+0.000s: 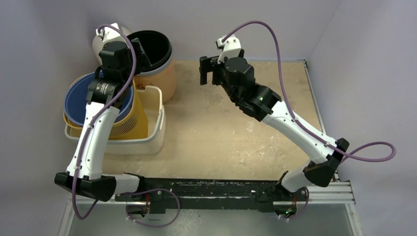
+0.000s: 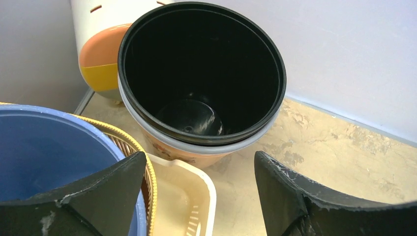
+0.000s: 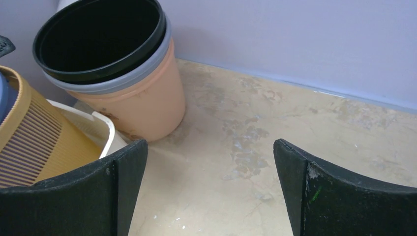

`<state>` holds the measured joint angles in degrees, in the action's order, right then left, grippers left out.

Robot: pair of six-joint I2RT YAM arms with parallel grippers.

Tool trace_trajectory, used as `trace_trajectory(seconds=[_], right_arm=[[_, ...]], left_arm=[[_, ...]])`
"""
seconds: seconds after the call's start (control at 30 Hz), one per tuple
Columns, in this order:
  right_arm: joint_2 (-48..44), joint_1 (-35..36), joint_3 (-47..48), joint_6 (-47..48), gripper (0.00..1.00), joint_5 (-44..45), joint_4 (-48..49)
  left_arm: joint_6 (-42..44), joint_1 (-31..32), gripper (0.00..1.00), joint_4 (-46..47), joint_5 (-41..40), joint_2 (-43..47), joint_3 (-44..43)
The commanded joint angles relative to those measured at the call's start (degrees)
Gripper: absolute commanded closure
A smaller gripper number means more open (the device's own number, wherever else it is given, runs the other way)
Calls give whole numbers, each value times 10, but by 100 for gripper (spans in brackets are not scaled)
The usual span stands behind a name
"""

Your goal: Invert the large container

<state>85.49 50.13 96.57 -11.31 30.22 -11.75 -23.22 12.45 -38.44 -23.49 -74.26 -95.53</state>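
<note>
My left gripper (image 2: 199, 169) stands released, jaws spread wide with nothing between them, hanging just short of the large container (image 3: 147, 103) and looking down into its mouth. My right gripper (image 3: 210, 147) is likewise wide apart and empty, out over bare table (image 3: 275, 113) and well clear of the container's peach wall. The container sits upright, mouth up, in the far left corner by the wall, with a black liner (image 2: 196, 64) and a grey rim (image 3: 123, 81) nested inside it, so by my reckoning the turn has not begun and the step in hand is the approach and grip. I would bring one left finger inside the black lip and one outside the peach wall, so the pinch catches all the nested layers together; otherwise the liner may slide out when I tip it. Space is tight on my left side: a white basket (image 2: 192, 196) lies just beside the container's foot, whether touching I cannot tell, and it holds a yellow ribbed bin (image 3: 29, 132) with a blue bowl (image 2: 44, 152) in it, while a white and orange canister (image 2: 101, 59) stands close behind. I judge it best to lift first, then roll the mouth toward the open table on the right, where my right gripper could steady the wall.
</note>
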Motion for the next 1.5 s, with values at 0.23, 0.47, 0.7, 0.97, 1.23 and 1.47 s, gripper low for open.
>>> trace_trajectory(seconds=[0.23, 0.47, 0.7, 0.97, 1.23, 1.47], right_arm=[[-61, -10, -64, 89, 0, -34, 94], [-68, -49, -64, 96, 0, -105, 88], [-56, -86, -51, 61, 0, -139, 68], [-55, -101, -48, 59, 2, -115, 67], [-58, -111, -55, 52, 1, -96, 65], [-58, -116, -58, 59, 0, -82, 65]], left_arm=[[47, 2, 22, 24, 38, -28, -26], [104, 2, 21, 29, 80, -67, -57], [218, 2, 21, -3, 132, -149, -121], [232, 0, 27, 1, 190, -234, -182], [234, 0, 30, -1, 189, -289, -226], [238, -6, 30, -1, 157, -315, -250]])
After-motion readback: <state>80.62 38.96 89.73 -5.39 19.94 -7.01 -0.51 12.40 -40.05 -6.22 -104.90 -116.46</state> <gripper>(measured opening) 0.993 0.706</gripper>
